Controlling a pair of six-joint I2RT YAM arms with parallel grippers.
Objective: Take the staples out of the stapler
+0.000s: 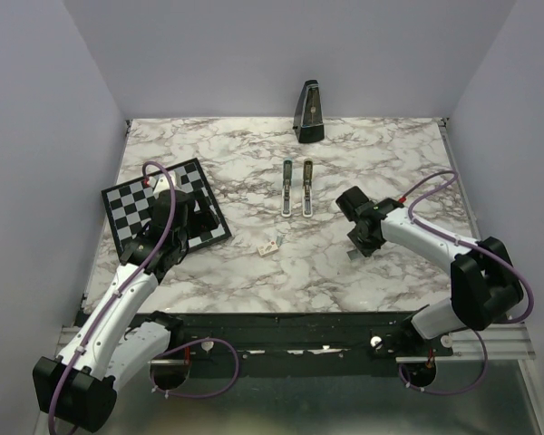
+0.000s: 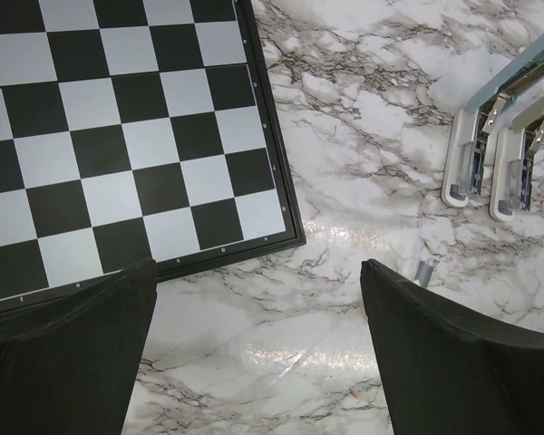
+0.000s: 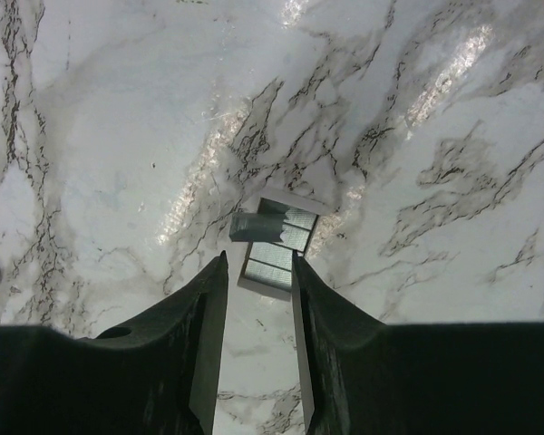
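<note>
Silvery staples [image 3: 274,239] by the right tool [image 3: 258,261] read clearly only from its wrist.

I can read no text, label, brand or number in any of my three views. The stapler [image 1: 287,188], lying toward the surface's far edge, and the metronome [image 1: 309,112] at that edge are too small for me to make out any marking.
</note>
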